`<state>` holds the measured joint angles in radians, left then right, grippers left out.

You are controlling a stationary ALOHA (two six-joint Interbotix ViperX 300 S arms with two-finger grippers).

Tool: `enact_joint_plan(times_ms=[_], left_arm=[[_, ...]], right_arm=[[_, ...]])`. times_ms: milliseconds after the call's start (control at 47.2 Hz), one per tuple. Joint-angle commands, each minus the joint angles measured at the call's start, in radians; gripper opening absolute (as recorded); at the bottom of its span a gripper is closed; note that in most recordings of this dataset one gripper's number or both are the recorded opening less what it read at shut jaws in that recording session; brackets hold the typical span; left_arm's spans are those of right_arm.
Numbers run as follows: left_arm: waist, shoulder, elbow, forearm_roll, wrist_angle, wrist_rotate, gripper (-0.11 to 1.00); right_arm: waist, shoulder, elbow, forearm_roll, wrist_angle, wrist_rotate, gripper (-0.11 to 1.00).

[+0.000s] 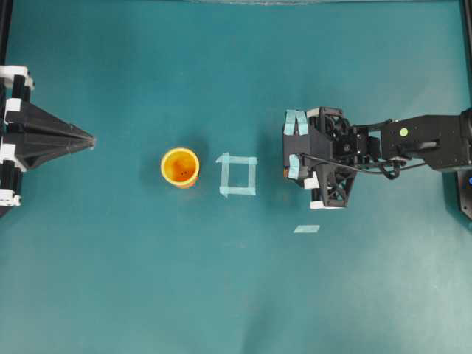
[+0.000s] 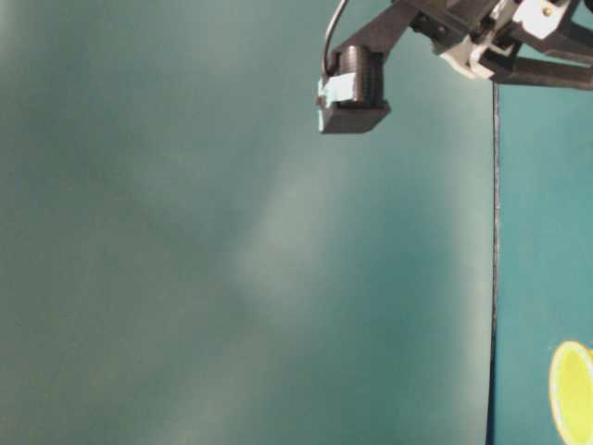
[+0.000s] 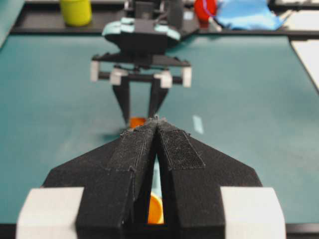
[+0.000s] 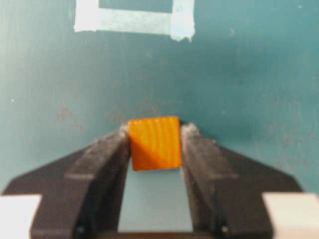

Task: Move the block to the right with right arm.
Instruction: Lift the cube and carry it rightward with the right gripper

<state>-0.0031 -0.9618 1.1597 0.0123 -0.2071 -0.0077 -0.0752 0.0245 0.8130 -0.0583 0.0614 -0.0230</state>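
In the right wrist view the block (image 4: 154, 143) sits squarely between the two fingers of the right tool (image 4: 154, 149), its flat sides meeting both pads, so the tool looks pinched on the block, with no gap showing on either side. Just beyond the block lies the taped square (image 4: 133, 20) on the desk (image 4: 259, 74); the block is apart from it, on the right arm's side. Farther past the square stands the cup (image 1: 181, 167). The left tool (image 1: 74, 140), pressed together, is farthest from the block.
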Motion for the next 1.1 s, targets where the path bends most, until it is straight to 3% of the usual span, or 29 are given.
enact_joint_plan(times_ms=[0, 1079], left_arm=[[0.002, 0.008, -0.026, 0.002, -0.006, 0.000, 0.00], [0.002, 0.008, -0.029, 0.002, 0.020, 0.000, 0.00]], right_arm=[[0.002, -0.054, -0.021, 0.000, 0.014, 0.003, 0.41], [0.002, -0.394, -0.020, 0.026, 0.298, 0.012, 0.41]])
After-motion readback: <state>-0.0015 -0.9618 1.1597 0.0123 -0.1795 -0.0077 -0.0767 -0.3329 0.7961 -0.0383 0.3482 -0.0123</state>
